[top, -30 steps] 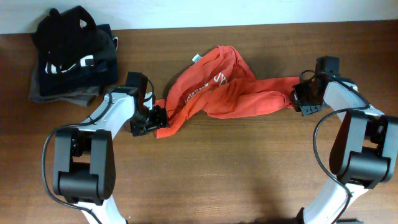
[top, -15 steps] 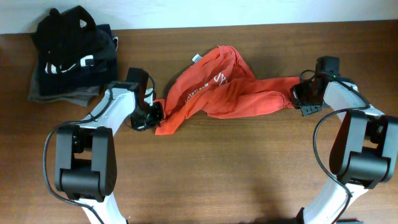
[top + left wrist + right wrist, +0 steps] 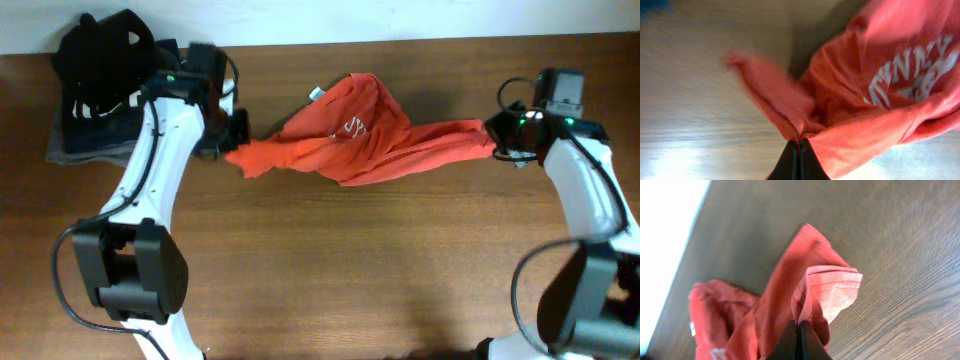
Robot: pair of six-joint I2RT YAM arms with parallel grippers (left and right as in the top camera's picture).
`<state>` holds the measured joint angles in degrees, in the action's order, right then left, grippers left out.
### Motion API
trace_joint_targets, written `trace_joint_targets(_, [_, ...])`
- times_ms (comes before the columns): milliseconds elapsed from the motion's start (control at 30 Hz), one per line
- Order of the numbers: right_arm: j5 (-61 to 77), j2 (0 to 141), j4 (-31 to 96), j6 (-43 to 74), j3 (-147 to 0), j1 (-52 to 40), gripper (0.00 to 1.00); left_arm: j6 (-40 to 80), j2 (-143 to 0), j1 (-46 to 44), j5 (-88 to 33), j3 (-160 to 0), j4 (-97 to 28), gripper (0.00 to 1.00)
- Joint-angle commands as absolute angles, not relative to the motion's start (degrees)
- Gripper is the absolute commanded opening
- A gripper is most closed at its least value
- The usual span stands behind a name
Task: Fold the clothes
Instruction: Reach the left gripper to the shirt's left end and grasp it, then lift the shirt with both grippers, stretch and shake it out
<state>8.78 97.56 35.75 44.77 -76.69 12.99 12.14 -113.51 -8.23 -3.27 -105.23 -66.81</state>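
— T-shirt point(image 3: 370, 150) check, left to right: it's orange-red and pulled out into a long bunched rope across the far half of the table point(image 3: 350, 280). The pile of dark folded garments point(image 3: 110, 90) sits in the far left corner, apart from it.

— What's the left gripper point(image 3: 230, 148) doing?

— It's clamped right down on the shirt's left end, just right of the dark pile. In the left wrist view the black fingertips point(image 3: 792, 155) are pressed together with a ridge of red cloth pinched between them. A loose flap hangs off to one side, but it's too blurry to say which part of the shirt it is.

— And the middle?

— That's the fattest bit, humped toward the far edge and all creases and rolled folds. The white lettering point(image 3: 352, 127) shows on top, crumpled, and a small white neck label point(image 3: 316, 94) pokes out at the far-left side of the hump. I can't tell whether the middle rests on the wood.

— Right side?

— It narrows to a twisted strip that runs straight into the right gripper point(image 3: 497, 140), near the far right edge. That one's squeezed fully closed on the cloth too. The right wrist view shows the fingertips meeting on a folded hem point(image 3: 832, 292) with rows of stitching, and the rest of the shirt trails away behind it.
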Motion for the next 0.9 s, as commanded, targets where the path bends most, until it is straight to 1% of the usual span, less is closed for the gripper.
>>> trace_joint_targets(0, [6.81, 91.13, 36.34, 38.72, -77.91, 13.15, 0.04, 10.11, -112.88, -8.12, 3.77, -112.20, -68.84, 0.00])
trace_joint_targets(233, [6.79, 80.36, 37.12, 35.92, -77.93, 13.15, 0.04, 8.88, -108.73, -8.12, 8.49, -120.03, -70.61, 0.00])
trace_joint_targets(433, [6.79, 72.25, 37.28, 34.22, -77.93, 13.15, 0.04, 8.29, -103.26, -8.12, 13.76, -121.97, -70.52, 0.00])
trace_joint_targets(633, [6.52, 65.84, 37.28, 32.75, -78.94, 13.15, 0.04, 7.38, -97.62, -8.12, 14.85, -122.17, -68.31, 0.00])
trace_joint_targets(733, [2.13, 62.26, 37.80, 32.77, -79.09, 13.15, 0.04, 7.40, -94.94, -8.10, 16.49, -122.17, -66.76, 0.00])
trace_joint_targets(867, [-8.73, 61.14, 39.94, 32.82, -79.09, 13.17, 0.04, 7.44, -94.39, -8.10, 23.70, -122.17, -65.56, 0.00])
